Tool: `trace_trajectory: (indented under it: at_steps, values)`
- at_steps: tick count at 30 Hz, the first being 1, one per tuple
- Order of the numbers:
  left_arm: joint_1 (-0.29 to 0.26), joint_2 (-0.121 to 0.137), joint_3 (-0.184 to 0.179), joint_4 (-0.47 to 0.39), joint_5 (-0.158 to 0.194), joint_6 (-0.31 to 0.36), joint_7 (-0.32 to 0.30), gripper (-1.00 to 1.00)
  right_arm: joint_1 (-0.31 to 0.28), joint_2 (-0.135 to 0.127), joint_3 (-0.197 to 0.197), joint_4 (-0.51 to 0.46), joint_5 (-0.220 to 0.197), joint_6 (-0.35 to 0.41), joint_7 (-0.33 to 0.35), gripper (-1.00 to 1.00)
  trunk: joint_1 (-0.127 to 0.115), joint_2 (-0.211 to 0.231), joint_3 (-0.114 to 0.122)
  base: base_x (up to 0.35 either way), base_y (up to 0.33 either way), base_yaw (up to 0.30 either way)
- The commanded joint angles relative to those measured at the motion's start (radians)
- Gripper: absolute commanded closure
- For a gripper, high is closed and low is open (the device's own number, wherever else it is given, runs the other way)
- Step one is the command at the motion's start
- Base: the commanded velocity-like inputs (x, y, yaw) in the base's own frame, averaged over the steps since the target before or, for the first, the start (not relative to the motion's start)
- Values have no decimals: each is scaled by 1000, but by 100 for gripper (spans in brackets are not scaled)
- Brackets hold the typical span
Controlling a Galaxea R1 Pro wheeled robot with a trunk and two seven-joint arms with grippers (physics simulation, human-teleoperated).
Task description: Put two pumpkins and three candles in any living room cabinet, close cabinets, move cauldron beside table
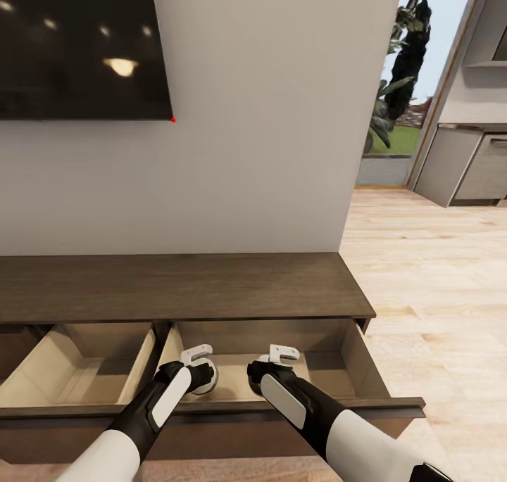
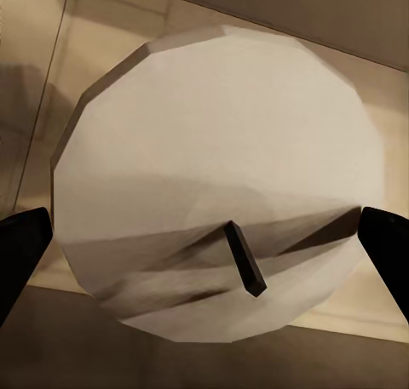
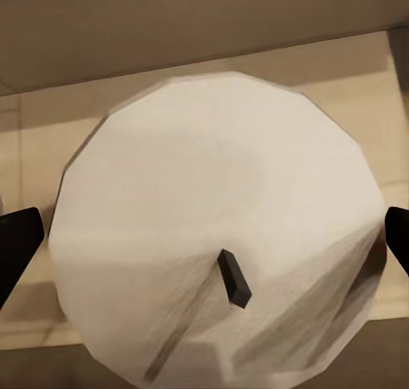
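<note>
The long dark-brown cabinet (image 1: 176,285) stands against the wall with two drawers pulled out, their insides pale tan. My left gripper (image 1: 199,364) hangs over the right drawer (image 1: 338,369), shut on a beige candle (image 2: 213,168) whose wick points at the camera. A black finger (image 2: 21,253) sits at each side of it. Beside it over the same drawer, my right gripper (image 1: 279,359) is shut on another candle (image 3: 213,193). The left drawer (image 1: 77,376) looks empty. The pumpkins, cauldron and table are out of view.
A dark TV screen (image 1: 77,46) hangs on the wall above the cabinet. To the right lie a light wood floor (image 1: 436,292), grey kitchen cupboards (image 1: 465,172) and an opening onto greenery (image 1: 394,81).
</note>
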Motion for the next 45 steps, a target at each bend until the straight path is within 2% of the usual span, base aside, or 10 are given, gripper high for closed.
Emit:
trace_trajectory:
  at_steps: [1, 3, 4, 21, 30, 36, 45]
  values:
    - [-1, 1, -3, -2, 10, 1, 10, 100, -1, -1, 4, -1, -3, 3, -7, -100, 0, 0, -1, 0, 0, 0]
    - [-1, 1, -3, -2, 10, 1, 10, 100, -1, -1, 4, -1, -3, 3, -7, -100, 0, 0, -1, 0, 0, 0]
    - [-1, 1, -3, -2, 10, 1, 10, -100, -1, -1, 4, -1, -3, 3, -7, -100, 0, 0, -1, 0, 0, 0]
    - [-1, 1, 3, -2, 10, 1, 11, -100, -1, -1, 4, 0, -3, 3, -7, -100, 0, 0, -1, 0, 0, 0]
    - [-1, 5, 6, -4, 10, 3, 6, -100, -2, -1, 4, 0, -3, 3, -7, -100, -4, 2, 34, 0, 0, 0]
    - [-1, 22, 8, -12, 22, 10, 3, -100, -1, -1, 4, 0, -3, 3, -7, -100, -7, 3, 57, 0, 0, 0]
    - [-1, 24, 9, -22, 23, 15, 8, -100, -1, -1, 4, 0, -3, 3, -7, -100, -11, 5, 92, 0, 0, 0]
